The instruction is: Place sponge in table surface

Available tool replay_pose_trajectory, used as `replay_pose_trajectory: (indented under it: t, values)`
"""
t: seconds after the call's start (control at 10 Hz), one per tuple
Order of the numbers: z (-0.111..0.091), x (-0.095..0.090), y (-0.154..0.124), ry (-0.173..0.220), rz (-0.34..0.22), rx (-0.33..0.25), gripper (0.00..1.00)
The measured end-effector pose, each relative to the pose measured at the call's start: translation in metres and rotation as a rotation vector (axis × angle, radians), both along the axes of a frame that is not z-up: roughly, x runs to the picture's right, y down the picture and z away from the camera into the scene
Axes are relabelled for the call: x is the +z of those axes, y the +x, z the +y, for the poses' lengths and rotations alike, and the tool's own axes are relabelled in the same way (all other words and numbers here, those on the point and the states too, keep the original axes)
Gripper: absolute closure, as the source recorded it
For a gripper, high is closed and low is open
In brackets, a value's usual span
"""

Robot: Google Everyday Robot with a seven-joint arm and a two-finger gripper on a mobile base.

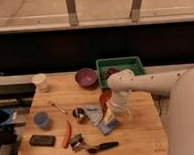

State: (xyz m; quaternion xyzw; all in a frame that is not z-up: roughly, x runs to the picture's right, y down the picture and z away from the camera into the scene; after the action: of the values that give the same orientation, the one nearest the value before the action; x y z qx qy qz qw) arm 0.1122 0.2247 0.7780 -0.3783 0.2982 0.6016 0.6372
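Note:
The sponge [108,127], a small medium-blue block, lies on the table surface [140,139] just right of centre, one end against a paler grey-blue cloth [94,114]. My gripper [112,116] hangs from the white arm that reaches in from the right. It points down directly over the sponge's upper end, touching it or nearly so. Whether the sponge is held cannot be made out.
A red bowl [105,97] sits behind the gripper, with a green bin [121,66] and a purple bowl [85,77] farther back. A white cup [39,82], a blue cup [42,119], a black phone [42,140], an orange stick [67,133], a small metal cup [79,113] and a black-handled tool [102,147] lie to the left and front.

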Motion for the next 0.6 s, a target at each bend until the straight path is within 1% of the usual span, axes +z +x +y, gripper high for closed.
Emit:
replay_pose_trajectory:
  t: [0.5, 0.6]
  values:
    - [0.008, 0.012, -0.010, -0.022, -0.028, 0.013, 0.20]
    - [0.011, 0.014, -0.013, -0.023, -0.034, 0.017, 0.25]
